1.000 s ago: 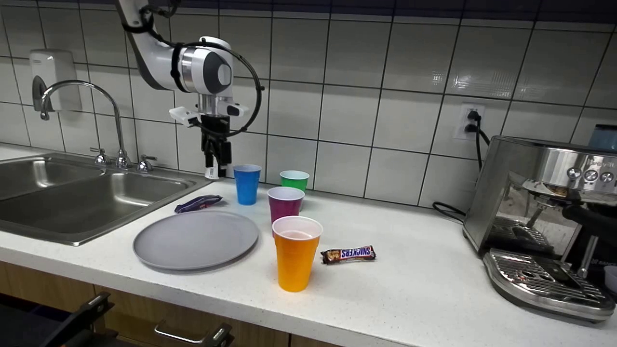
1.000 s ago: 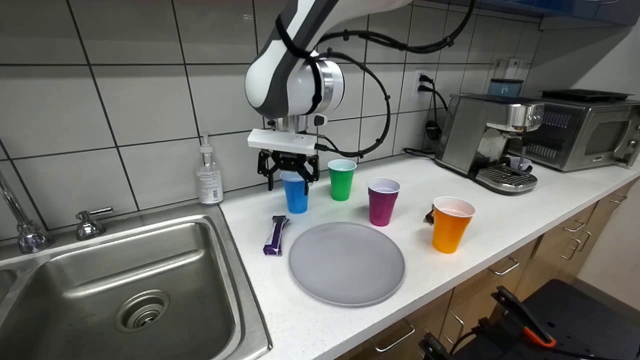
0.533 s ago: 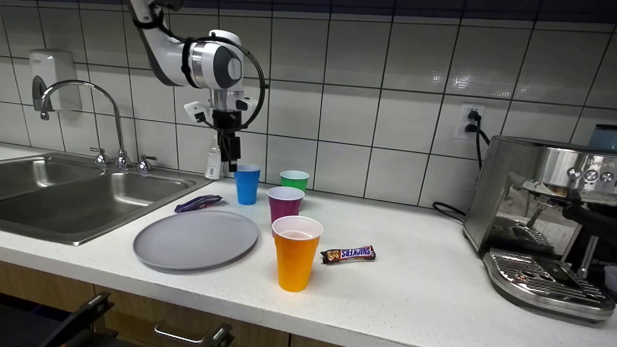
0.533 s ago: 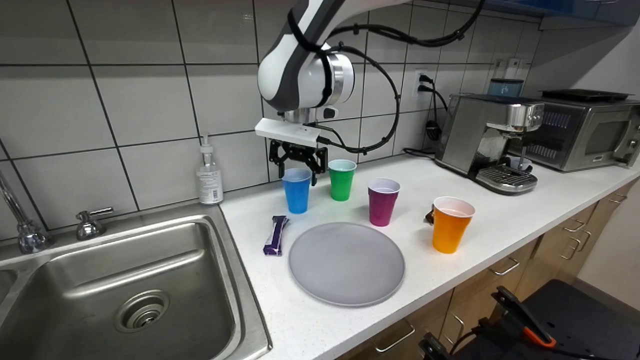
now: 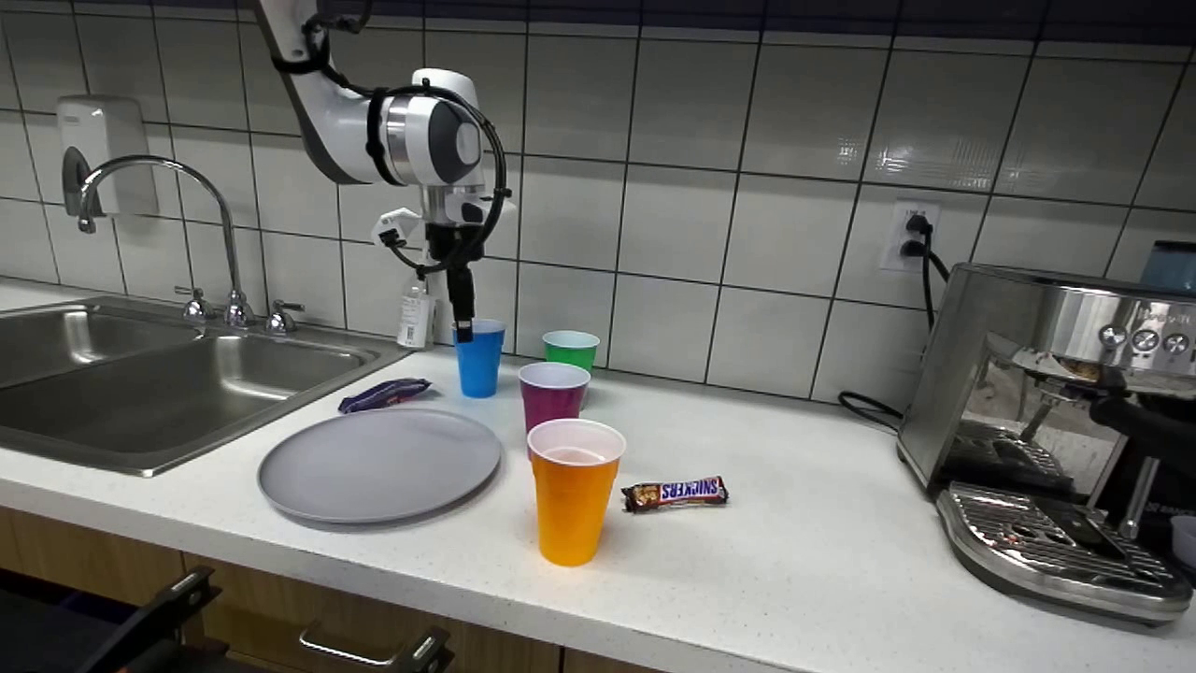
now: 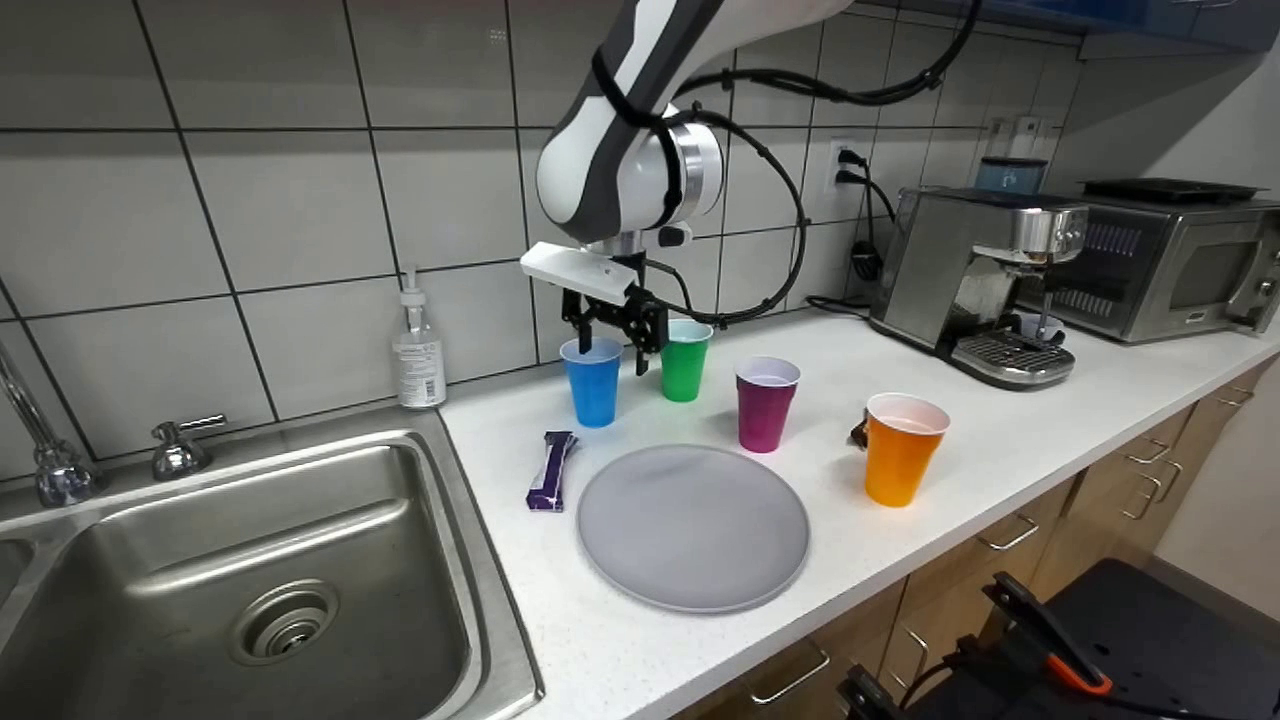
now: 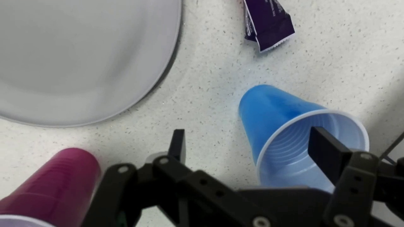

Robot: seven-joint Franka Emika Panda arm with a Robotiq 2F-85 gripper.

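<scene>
The empty tool (image 7: 247,134) hangs spread near the blue cup (image 6: 595,392), which seems stable because upright, close to the back edge of the bench (image 5: 794,523).

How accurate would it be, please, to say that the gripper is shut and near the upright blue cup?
Not quite: the gripper is open, not shut; the wrist view shows its fingers spread wide apart. It is indeed near the upright blue cup.

The gripper (image 7: 247,135) is looking black. The blue cup (image 7: 270,110) is looking paler inside. Dark specks are dotting the counter (image 7: 205,94).
</scene>
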